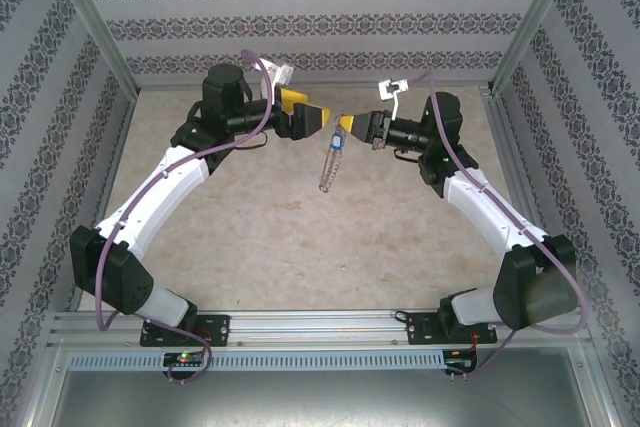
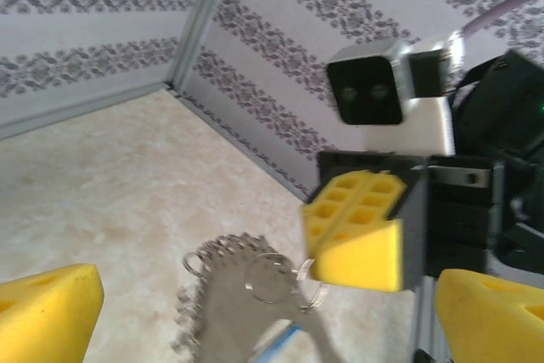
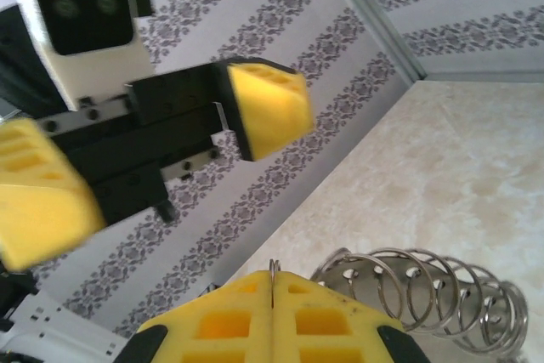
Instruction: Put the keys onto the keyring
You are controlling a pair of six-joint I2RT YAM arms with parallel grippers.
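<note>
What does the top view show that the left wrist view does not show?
Top view adds: both arms whole, from their bases up, and the keyring hanging at full length from the shut right gripper. Left wrist view adds: the keyring's small links and thin round rings close up, between its own wide-apart yellow fingers. Both: the open left gripper facing the right gripper, the keyring pinched in the right gripper, and the blue key by the keyring.

keyring (image 2: 225,299) blurred, cut off at bottom edge, key (image 1: 334,143) tiny
</note>
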